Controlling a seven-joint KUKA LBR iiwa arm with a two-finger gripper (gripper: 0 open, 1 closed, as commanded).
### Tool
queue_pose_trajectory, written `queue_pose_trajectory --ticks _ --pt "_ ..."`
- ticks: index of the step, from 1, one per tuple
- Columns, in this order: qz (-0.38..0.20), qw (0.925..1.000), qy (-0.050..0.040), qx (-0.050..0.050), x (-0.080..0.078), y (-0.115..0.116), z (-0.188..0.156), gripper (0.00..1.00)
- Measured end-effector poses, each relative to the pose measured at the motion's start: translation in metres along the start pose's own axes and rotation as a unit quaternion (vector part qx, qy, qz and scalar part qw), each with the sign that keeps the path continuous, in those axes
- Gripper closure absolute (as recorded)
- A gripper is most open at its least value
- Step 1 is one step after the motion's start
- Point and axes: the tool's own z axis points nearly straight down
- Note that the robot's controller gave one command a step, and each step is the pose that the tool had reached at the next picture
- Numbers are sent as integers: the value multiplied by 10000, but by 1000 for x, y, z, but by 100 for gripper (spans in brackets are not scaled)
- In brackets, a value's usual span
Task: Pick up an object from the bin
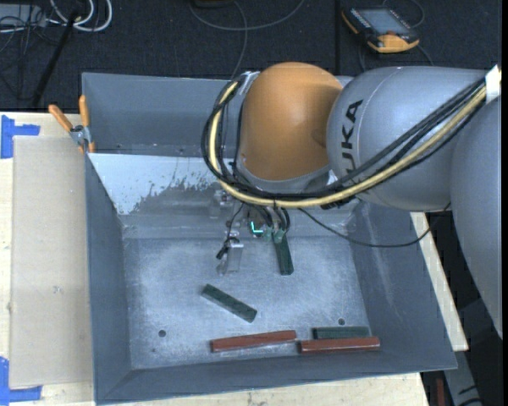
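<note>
camera view: gripper (256, 256) fingers spread, nothing between; three green bars (229, 303) (343, 333), two brown bars (252, 342) (339, 345) on bin (106, 277) floor.

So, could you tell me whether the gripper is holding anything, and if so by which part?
Nothing appears to be held: the gripper has its fingers apart, with bare bin floor between them. The dark green bar lies loose nearby.

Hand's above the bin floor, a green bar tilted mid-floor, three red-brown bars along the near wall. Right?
No. The camera view shows two along the near wall, not three: the left red-brown bar and the right red-brown bar. Rest holds: hand, green bar.
</note>
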Motion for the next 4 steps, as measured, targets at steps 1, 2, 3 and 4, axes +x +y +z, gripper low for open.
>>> queue_pose_trajectory --ticks 1,2,3,4 --pt "455 9990 0 -1 37 -57 131 0" --pt "457 9989 -67 -11 33 -56 125 100" --pt "437 9990 -71 -17 58 -35 4 100" --pt "249 9997 -59 -6 55 -37 -25 100"
